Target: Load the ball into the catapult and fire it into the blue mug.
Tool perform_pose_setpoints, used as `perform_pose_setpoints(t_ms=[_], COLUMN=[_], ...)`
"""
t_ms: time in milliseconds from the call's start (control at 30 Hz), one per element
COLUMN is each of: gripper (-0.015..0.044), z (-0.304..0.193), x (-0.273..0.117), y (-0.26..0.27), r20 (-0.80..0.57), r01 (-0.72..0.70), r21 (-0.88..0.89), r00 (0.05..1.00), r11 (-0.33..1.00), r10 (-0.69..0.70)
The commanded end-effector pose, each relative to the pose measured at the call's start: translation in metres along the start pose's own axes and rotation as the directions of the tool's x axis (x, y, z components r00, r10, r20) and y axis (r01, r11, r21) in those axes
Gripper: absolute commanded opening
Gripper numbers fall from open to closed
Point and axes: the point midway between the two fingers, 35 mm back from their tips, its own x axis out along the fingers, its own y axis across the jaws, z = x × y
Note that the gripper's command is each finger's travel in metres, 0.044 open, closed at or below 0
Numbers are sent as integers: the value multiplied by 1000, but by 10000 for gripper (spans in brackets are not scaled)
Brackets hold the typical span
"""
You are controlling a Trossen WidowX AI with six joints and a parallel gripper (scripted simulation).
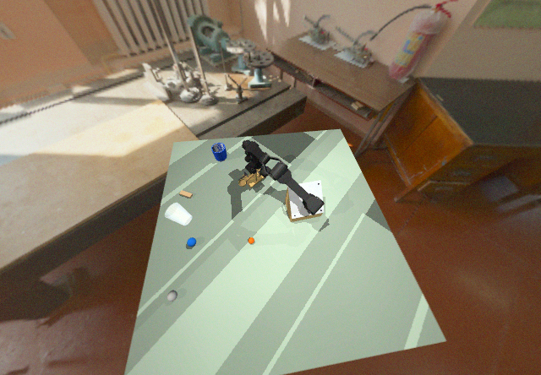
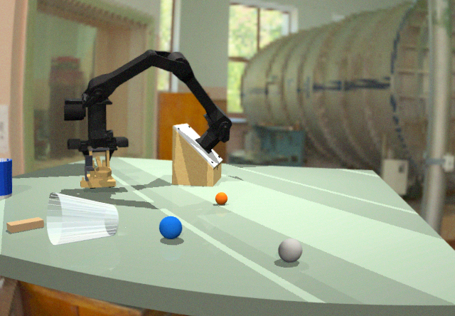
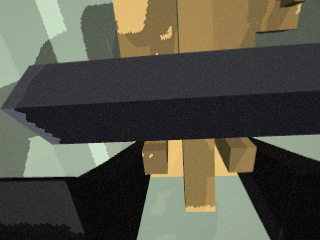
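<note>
My gripper (image 1: pixel 258 171) (image 2: pixel 98 161) (image 3: pixel 189 140) is shut on the wooden catapult (image 1: pixel 251 180) (image 2: pixel 98 183) (image 3: pixel 215 25), which is upright at or just above the table; I cannot tell if it touches. No ball shows in its cup. The blue mug (image 1: pixel 220 153) (image 2: pixel 5 178) stands near the table's back left in the top view, left of the catapult. An orange ball (image 1: pixel 251 240) (image 2: pixel 221 198), a larger blue ball (image 1: pixel 191 241) (image 2: pixel 170 227) and a grey ball (image 1: pixel 172 295) (image 2: pixel 289 250) lie apart on the table.
My arm's base is on a wooden wedge (image 2: pixel 194 173) with a white sloped top (image 1: pixel 314 187), right of the catapult. A clear cup (image 1: pixel 177 214) (image 2: pixel 82 218) lies on its side. A small wooden block (image 1: pixel 185 194) (image 2: pixel 25 225) lies beside it.
</note>
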Motion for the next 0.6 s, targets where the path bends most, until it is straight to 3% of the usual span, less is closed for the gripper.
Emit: perform_pose_setpoints(t_ms=[0,533,567], gripper=[0,0,26], z=[2,0,0], x=[0,17,17], y=[-3,0,0], r20=[10,1,1], r01=[21,3,3], r21=[2,0,0], r00=[1000,1000,1000], r11=[1000,1000,1000], r10=[-21,-3,-3])
